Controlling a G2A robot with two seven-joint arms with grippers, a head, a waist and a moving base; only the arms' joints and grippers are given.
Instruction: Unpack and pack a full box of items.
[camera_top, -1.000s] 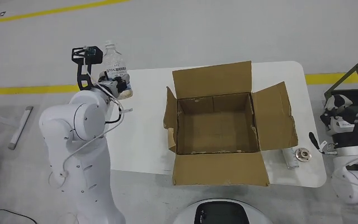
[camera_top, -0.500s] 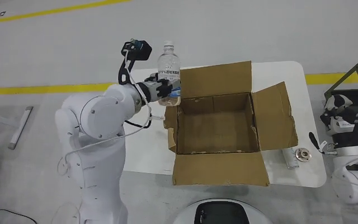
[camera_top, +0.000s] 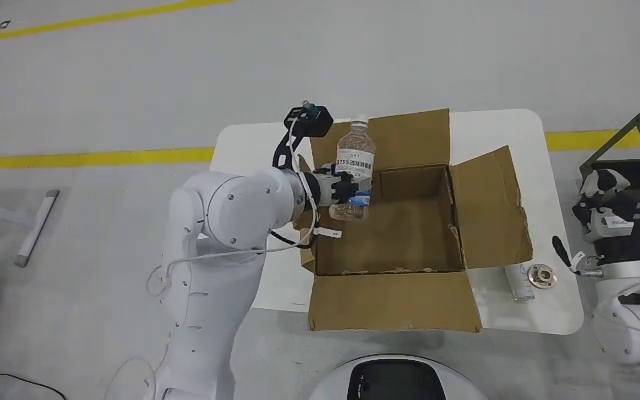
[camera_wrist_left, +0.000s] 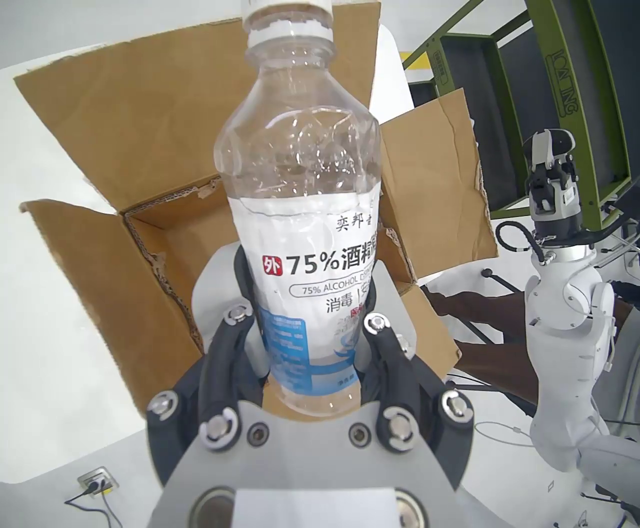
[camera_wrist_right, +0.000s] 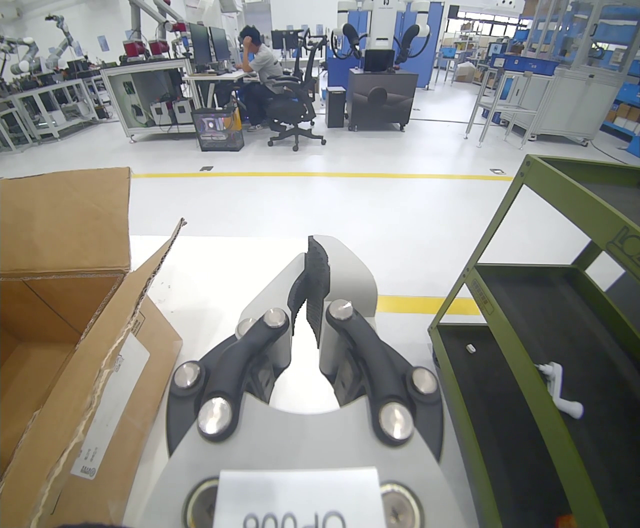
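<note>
Bright, even light, soft shadows, small glints on the bottle (camera_wrist_left: 298, 150).

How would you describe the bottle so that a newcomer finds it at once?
Find the white table with the big open cardboard box. Over the box's corner on the left arm's side, the left gripper is shut on a clear plastic bottle. It alone is transparent, with a white cap and a white-and-blue label.

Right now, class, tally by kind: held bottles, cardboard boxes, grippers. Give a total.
Held bottles: 1, the clear bottle in the left gripper
Cardboard boxes: 1, the open box
Grippers: 2, the left gripper and the right gripper
Total: 4
</note>
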